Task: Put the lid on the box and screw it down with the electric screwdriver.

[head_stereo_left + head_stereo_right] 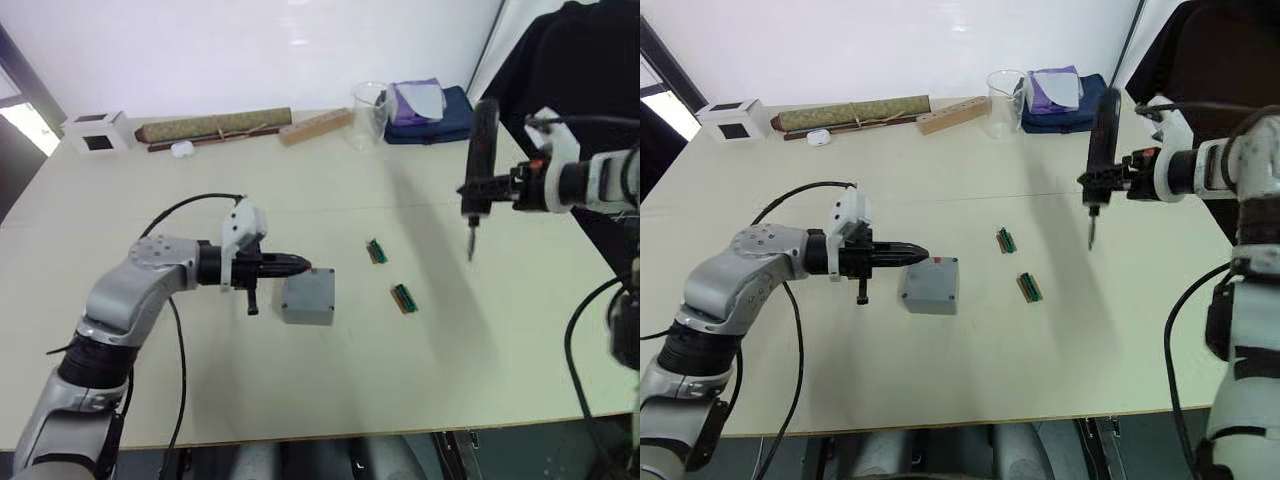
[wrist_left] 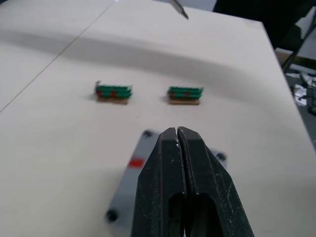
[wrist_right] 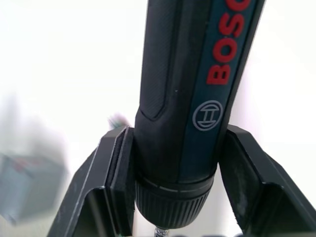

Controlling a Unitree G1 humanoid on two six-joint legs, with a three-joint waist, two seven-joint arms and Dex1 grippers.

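Near frame centre, my shut left claw [image 1: 300, 264] hovers above the lidded box [image 1: 309, 297]; my right claw [image 1: 1102, 181] grips the electric screwdriver [image 1: 1100, 150] (box may slide).

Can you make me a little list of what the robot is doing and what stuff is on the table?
left gripper: fingers shut, tips above the top edge of the grey box
box: on the table, lid on it, small red mark on its top
right gripper: clamped on the electric screwdriver
electric screwdriver: held upright above the table, bit pointing down
table: pale tabletop
nearby: two green connector blocks beside the box
far edge: white cube, brown roll, wooden block, clear cup, blue pouch
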